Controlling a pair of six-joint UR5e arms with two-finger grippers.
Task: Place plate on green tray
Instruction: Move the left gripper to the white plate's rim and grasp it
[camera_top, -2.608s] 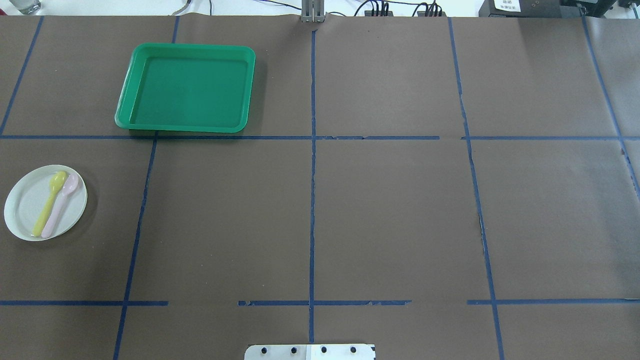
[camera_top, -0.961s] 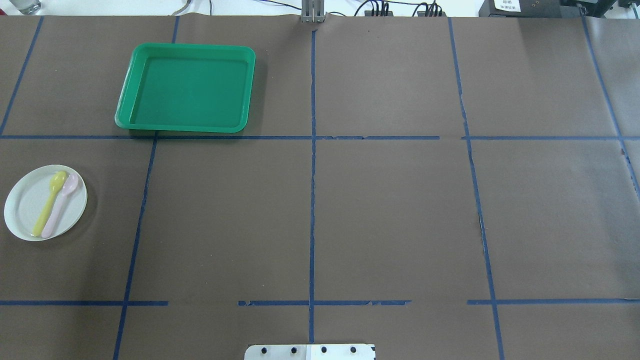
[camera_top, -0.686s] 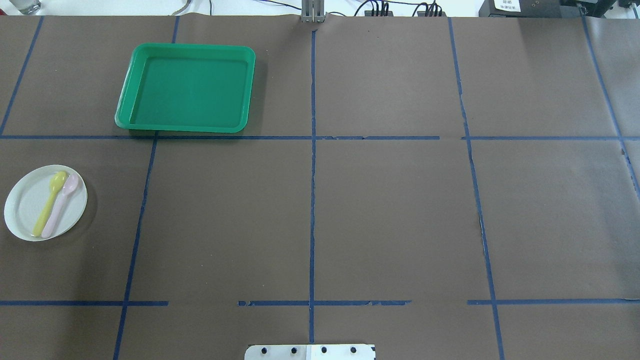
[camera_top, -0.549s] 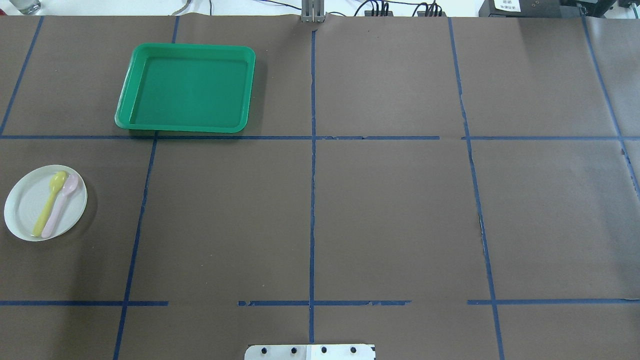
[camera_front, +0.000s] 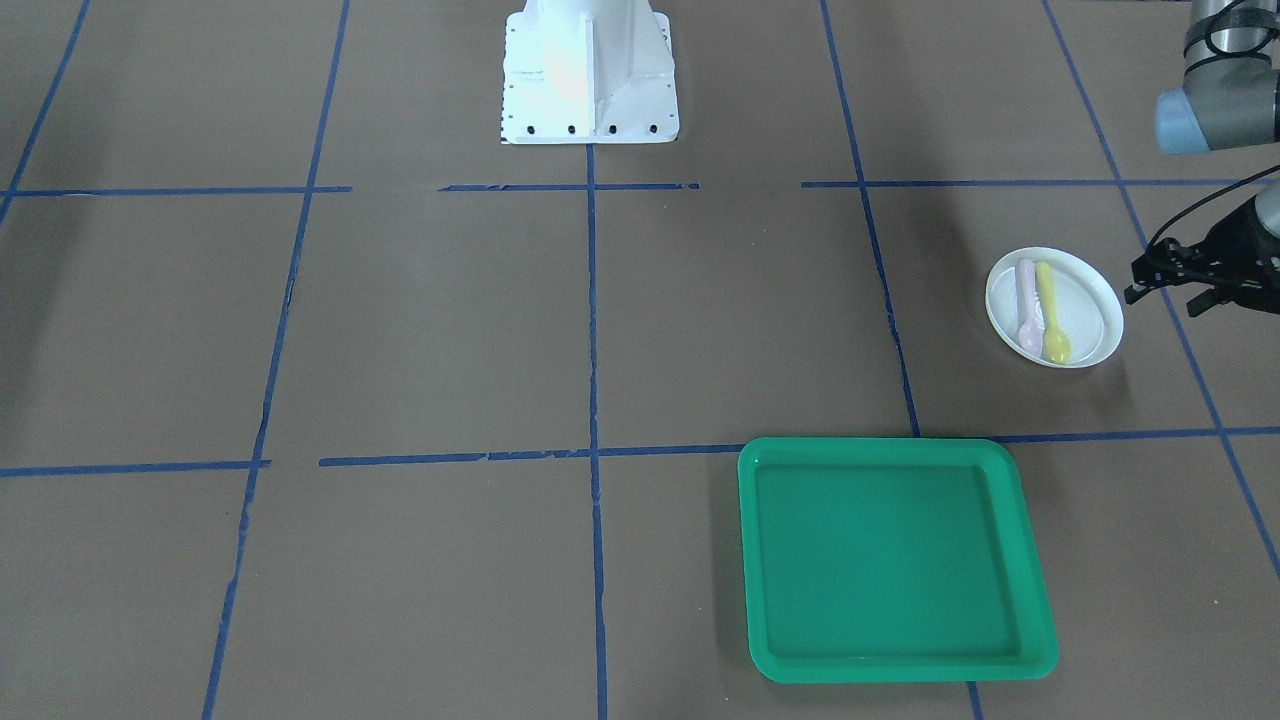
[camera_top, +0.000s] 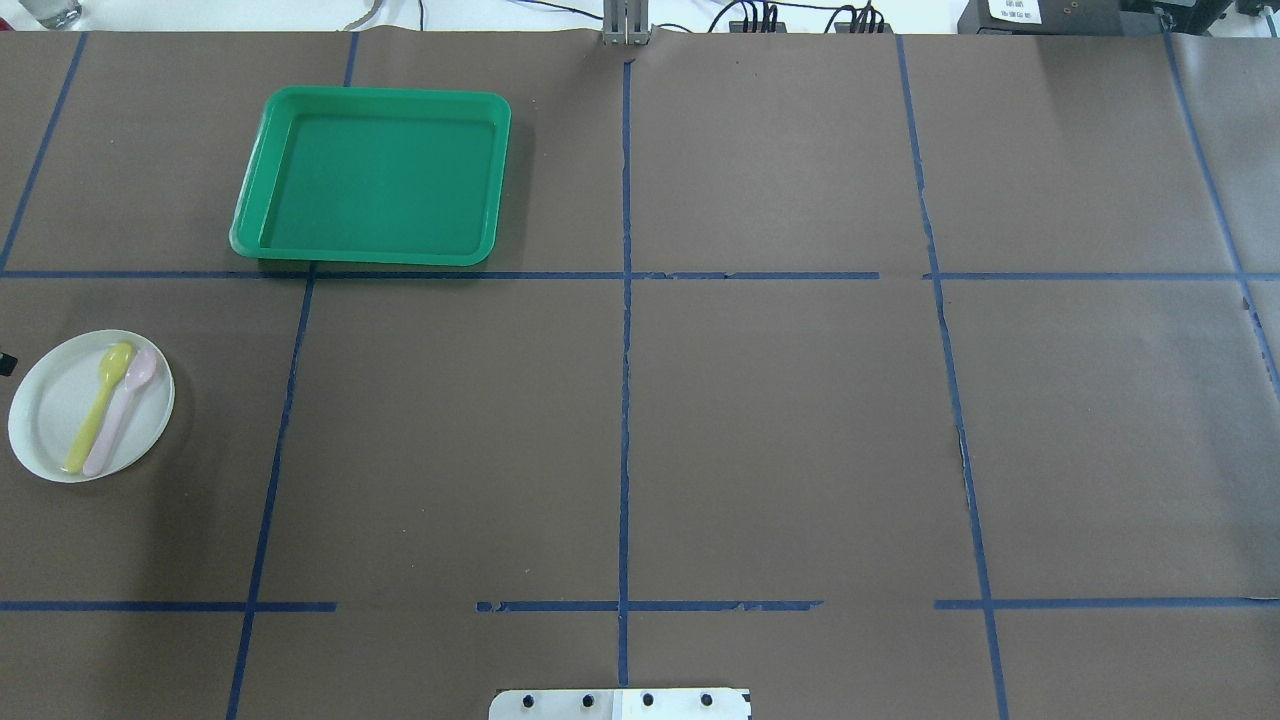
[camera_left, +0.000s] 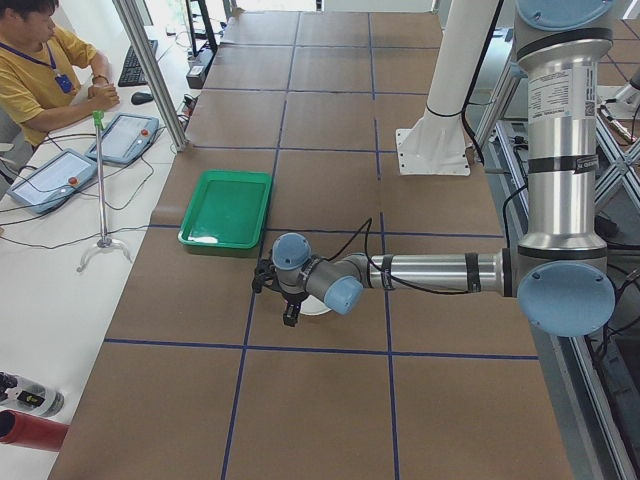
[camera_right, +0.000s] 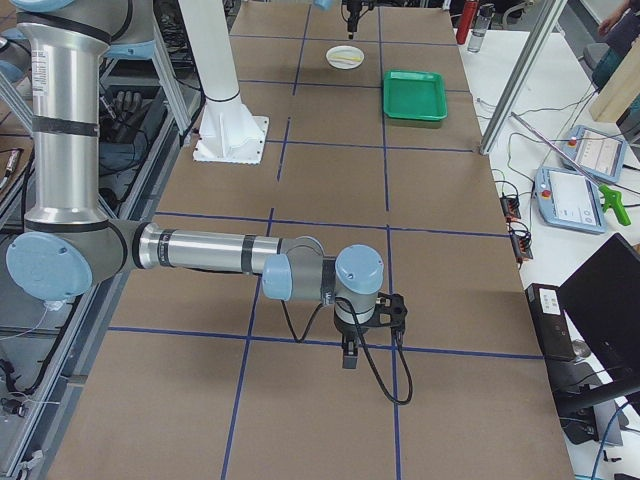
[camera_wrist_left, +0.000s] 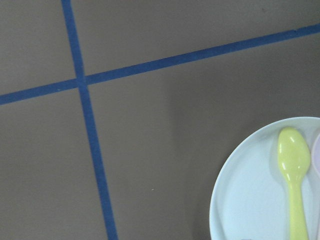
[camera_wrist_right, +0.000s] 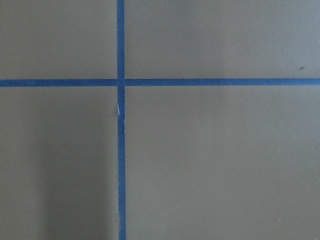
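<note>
The white plate (camera_front: 1088, 300) lies on the table's left part and carries a yellow spoon (camera_front: 1050, 318) and a pink spoon (camera_front: 1025, 300). It also shows in the overhead view (camera_top: 45, 420) and in the left wrist view (camera_wrist_left: 250, 200). The green tray (camera_front: 890, 560) sits empty farther from the robot, also in the overhead view (camera_top: 375, 180). My left gripper (camera_front: 1160, 300) hovers just outside the plate's outer rim, with its jaws apart and empty. My right gripper (camera_right: 365, 335) hangs over bare table far from both; it is open and empty.
The white robot base (camera_front: 590, 75) stands at the table's near middle. Blue tape lines grid the brown table cover. An operator (camera_left: 40, 70) sits beyond the far side with tablets (camera_left: 50, 175) and a metal stand (camera_left: 100, 190).
A black tip of my left gripper has come into the overhead view at the left edge, beside the plate. Plate, spoons and tray have not moved.
</note>
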